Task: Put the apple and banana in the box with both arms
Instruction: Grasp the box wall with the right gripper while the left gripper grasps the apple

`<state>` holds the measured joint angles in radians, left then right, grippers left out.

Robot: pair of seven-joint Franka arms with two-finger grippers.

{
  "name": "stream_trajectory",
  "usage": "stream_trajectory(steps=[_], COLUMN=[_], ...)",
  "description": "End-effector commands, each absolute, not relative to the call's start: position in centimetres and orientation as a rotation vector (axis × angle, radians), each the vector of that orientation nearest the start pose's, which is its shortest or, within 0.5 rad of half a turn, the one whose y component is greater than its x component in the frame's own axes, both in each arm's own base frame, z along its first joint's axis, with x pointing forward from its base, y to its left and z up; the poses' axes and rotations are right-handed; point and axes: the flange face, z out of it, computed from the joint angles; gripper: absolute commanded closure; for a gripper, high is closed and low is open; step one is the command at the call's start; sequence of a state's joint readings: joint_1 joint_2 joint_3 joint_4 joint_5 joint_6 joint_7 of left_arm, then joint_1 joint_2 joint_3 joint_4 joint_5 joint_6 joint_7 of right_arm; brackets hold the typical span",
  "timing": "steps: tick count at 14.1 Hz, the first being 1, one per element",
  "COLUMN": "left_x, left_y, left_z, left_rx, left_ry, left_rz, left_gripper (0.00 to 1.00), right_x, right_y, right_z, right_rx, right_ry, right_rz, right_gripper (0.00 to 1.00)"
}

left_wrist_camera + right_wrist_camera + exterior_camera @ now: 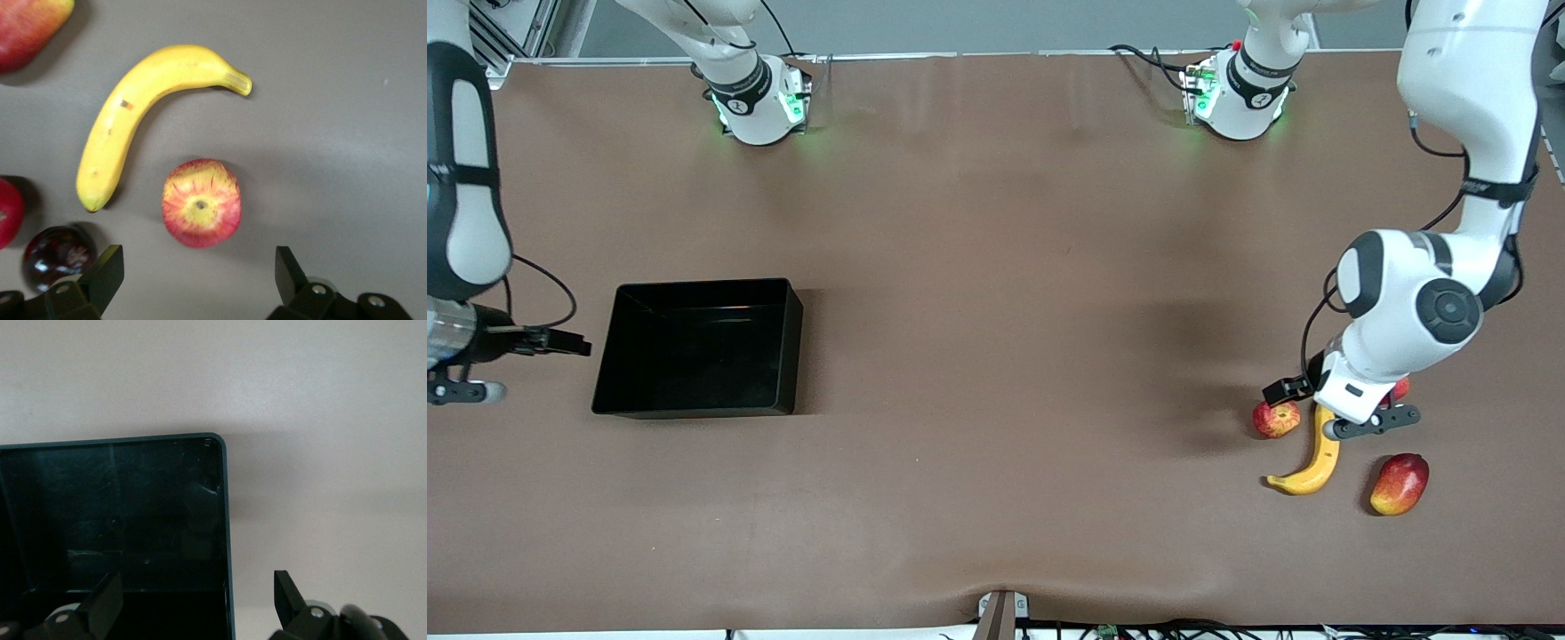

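We see the left gripper [197, 277] hanging wide open and empty over the apple [201, 203], which lies on the surface [996, 356] just beside the banana [137, 113] at the left arm's end. Our right gripper [197, 600] waits spread apart, holding nothing, over a corner of the empty box [698, 404] at the right arm's end.

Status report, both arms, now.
Left gripper open, over apple beside banana. Right gripper open, empty, at edge of box. Box empty. Mango close by.
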<state>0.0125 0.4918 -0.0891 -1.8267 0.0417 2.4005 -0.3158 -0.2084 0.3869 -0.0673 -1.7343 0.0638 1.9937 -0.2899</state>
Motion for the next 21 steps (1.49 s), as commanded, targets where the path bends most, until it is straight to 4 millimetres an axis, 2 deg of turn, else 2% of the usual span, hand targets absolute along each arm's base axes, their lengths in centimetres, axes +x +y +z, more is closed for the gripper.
stream_trajectory(steps=[1,3,6,7,8,9,10,11,13,15,19,21], left_x=[65.9,66.3,66.8,66.9,67.1,67.2,67.3,67.5,67.6,67.7,67.8,67.7], left_y=[-4.7,-4.6,-4.7,-4.6,-4.5,-4.2,-3.8,-3.8,-3.7,-3.8,-3.9,-4.3], left_z=[25.8,24.1,22.7,22.3,22.2,22.0,21.7,21.6,21.4,21.9,24.1,25.8], left_rx=[-3.157,-3.161,-3.149,-3.144,-3.141,-3.137,-3.131,-3.13,-3.13,-3.13,-3.127,-3.125], left_ry=[-0.392,-0.39,-0.349,-0.34,-0.333,-0.332,-0.338,-0.338,-0.339,-0.336,-0.325,-0.316], left_rz=[-0.179,-0.203,-0.22,-0.212,-0.221,-0.219,-0.212,-0.217,-0.214,-0.226,-0.24,-0.238], left_gripper=[0.0,0.0,0.01,0.05,0.15,0.33,0.5,0.63,0.83,1.0,1.0,1.0], right_x=[59.6,58.9,58.2,58.2,58.1,57.8,57.9,57.9,57.8,57.9,58.2,59.4], right_y=[-16.4,-16.6,-17.0,-17.1,-17.3,-18.1,-18.1,-18.3,-18.3,-18.2,-17.8,-17.2], right_z=[31.4,29.8,27.4,27.0,26.3,25.8,25.6,25.4,25.1,25.0,25.8,28.0], right_rx=[-3.055,-3.054,-3.048,-3.047,-3.041,-3.038,-3.043,-3.042,-3.04,-3.039,-3.03,-3.002], right_ry=[-0.024,-0.074,-0.076,-0.121,-0.158,-0.144,-0.144,-0.141,-0.139,-0.141,-0.154,-0.165], right_rz=[0.128,0.123,0.133,0.129,0.14,0.147,0.135,0.137,0.146,0.148,0.153,0.183], right_gripper=[0.0,0.03,0.24,0.34,0.48,0.55,0.55,0.6,0.82,1.0,1.0,1.0])
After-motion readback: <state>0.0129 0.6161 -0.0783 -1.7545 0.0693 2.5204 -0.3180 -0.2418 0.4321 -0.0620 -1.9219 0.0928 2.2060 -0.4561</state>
